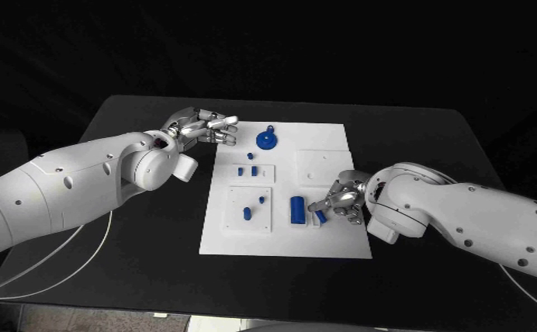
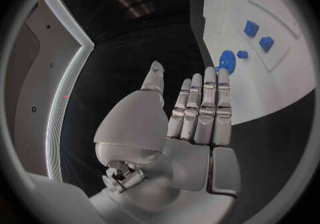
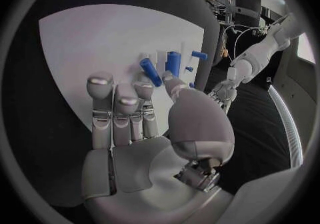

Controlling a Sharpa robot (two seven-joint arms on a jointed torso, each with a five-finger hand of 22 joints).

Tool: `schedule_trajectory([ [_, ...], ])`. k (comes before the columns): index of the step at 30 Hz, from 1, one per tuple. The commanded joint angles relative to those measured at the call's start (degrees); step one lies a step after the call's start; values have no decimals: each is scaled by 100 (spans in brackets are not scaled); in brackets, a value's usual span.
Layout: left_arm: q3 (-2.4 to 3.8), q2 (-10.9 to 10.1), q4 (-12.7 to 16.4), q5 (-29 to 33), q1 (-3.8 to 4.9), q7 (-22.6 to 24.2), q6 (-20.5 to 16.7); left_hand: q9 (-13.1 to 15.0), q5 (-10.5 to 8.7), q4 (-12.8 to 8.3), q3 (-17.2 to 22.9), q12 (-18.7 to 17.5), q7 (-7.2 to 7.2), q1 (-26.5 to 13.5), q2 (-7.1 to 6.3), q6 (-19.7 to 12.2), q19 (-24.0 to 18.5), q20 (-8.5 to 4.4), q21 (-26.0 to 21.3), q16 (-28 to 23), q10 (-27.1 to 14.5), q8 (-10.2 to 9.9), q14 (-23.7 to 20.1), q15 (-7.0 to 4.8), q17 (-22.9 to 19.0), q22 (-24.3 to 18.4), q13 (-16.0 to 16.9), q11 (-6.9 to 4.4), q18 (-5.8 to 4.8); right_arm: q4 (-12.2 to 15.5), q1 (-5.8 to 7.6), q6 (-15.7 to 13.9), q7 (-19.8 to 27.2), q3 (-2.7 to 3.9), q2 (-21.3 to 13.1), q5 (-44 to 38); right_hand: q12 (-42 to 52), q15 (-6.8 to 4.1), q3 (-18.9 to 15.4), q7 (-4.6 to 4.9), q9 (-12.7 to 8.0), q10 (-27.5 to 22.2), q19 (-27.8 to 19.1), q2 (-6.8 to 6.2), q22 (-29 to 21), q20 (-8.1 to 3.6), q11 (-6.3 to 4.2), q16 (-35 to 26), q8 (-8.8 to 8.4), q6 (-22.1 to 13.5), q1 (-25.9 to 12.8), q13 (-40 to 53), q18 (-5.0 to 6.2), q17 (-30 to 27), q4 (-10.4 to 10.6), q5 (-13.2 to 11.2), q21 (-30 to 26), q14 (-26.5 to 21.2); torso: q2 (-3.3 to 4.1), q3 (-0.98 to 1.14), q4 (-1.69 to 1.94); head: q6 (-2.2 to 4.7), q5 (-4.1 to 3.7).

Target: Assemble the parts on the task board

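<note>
The white task board (image 1: 319,239) lies in the middle of the table. My right hand (image 1: 341,202) is over its right edge and has its thumb by a small blue peg (image 1: 320,215); the peg (image 3: 149,71) is tilted at the fingertips of that hand (image 3: 136,112). Beside it a taller blue block (image 1: 296,209) stands in the board. A blue gear-shaped part (image 1: 266,140) lies near the far edge. My left hand (image 1: 202,129) hovers at the board's far left corner, fingers straight and holding nothing (image 2: 193,112). The gear (image 2: 226,61) lies just beyond its fingertips.
Small blue pieces (image 1: 248,169) sit in the board's left-middle panel, and two short pegs (image 1: 247,212) lie in the near-left panel. The black table (image 1: 134,254) surrounds the board. A pale cable (image 1: 67,262) runs along the table's near-left side.
</note>
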Motion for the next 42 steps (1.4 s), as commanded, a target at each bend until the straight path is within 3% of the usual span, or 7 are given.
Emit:
schedule_trajectory([
  [1,3,7,8,-17,3,17,77,-3,-22,18,12,-7,-13,-26,11,-23,-29,-4,11,1,-29,-5,-8,21,7,6,7,-1,-10,0,-12,194,-62,-15,10,-73,-44,-10,-39,17,-9,52,290,-39,454,-41,9,-18,-21,19,95,13,-36,29,142,-12,-21,37,0,2,-2,1,0],
  [19,1,-10,-1,-24,4,8,68,-3,-19,28,17,-5,-13,-22,7,-17,-32,-2,7,0,-35,-5,-13,23,9,5,8,0,-9,172,-12,338,-63,-19,-142,-139,-44,1,83,14,-3,70,292,-51,461,-29,16,-9,-18,34,-140,40,-40,61,369,-8,14,46,1,7,-4,4,6],
  [42,0,-5,-26,-38,4,-10,78,-3,-19,28,17,-5,-13,-22,7,-17,-32,-2,7,0,-35,-5,-13,23,9,5,8,0,-9,341,-13,434,4,-17,-242,-87,-24,8,175,6,16,86,290,46,468,-21,13,20,-19,49,-278,55,-45,85,335,-5,59,53,0,3,-1,3,-2],
])
